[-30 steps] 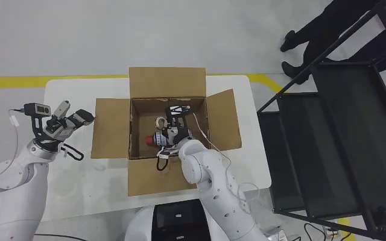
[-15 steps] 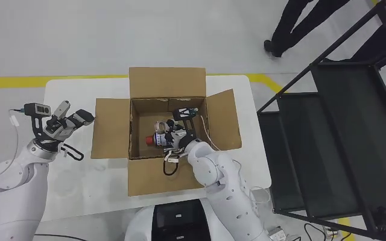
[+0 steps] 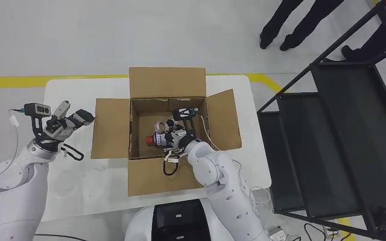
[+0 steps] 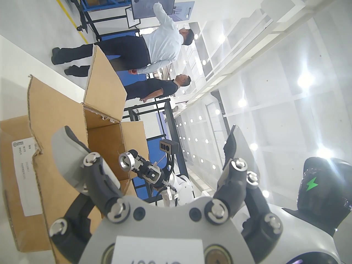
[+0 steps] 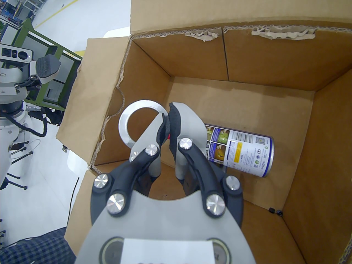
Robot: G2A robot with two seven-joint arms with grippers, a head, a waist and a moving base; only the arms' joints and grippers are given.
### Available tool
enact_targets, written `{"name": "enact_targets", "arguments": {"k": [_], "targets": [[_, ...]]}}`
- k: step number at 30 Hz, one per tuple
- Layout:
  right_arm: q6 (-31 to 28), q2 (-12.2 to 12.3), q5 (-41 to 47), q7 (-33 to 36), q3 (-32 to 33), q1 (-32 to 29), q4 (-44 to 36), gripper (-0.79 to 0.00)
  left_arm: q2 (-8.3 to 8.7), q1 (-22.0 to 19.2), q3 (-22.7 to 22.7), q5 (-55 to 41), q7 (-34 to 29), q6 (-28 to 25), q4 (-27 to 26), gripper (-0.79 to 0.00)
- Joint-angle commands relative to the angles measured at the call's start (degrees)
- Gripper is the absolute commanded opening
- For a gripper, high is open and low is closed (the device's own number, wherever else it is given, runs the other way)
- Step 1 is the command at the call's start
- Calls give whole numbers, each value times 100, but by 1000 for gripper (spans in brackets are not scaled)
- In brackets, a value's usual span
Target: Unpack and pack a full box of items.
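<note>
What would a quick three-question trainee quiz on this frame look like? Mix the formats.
1. True or false: the can lies on its side on the floor of the box.
2. Multiple choice: the left gripper is A) open, off to one side of the box; B) shut on the can; C) shut on a box flap.
3. Short answer: which gripper is over the box opening, by the can's capped end?

Key: 1 true. 2 A. 3 the right gripper, which is shut.
</note>
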Motion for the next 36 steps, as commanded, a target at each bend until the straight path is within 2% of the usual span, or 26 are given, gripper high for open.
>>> {"name": "enact_targets", "arguments": {"k": [1,31,36], "targets": [[0,0,0,0,0,0,0,-785,0,0,0,-13,-1,0,0,0],[4,6,87,-38,26,-38,-17,-785,0,0,0,-13,-1,0,0,0],[-529,129,260,200,263,-534,-783,-785,0,0,0,-13,-1,0,0,0]]}}
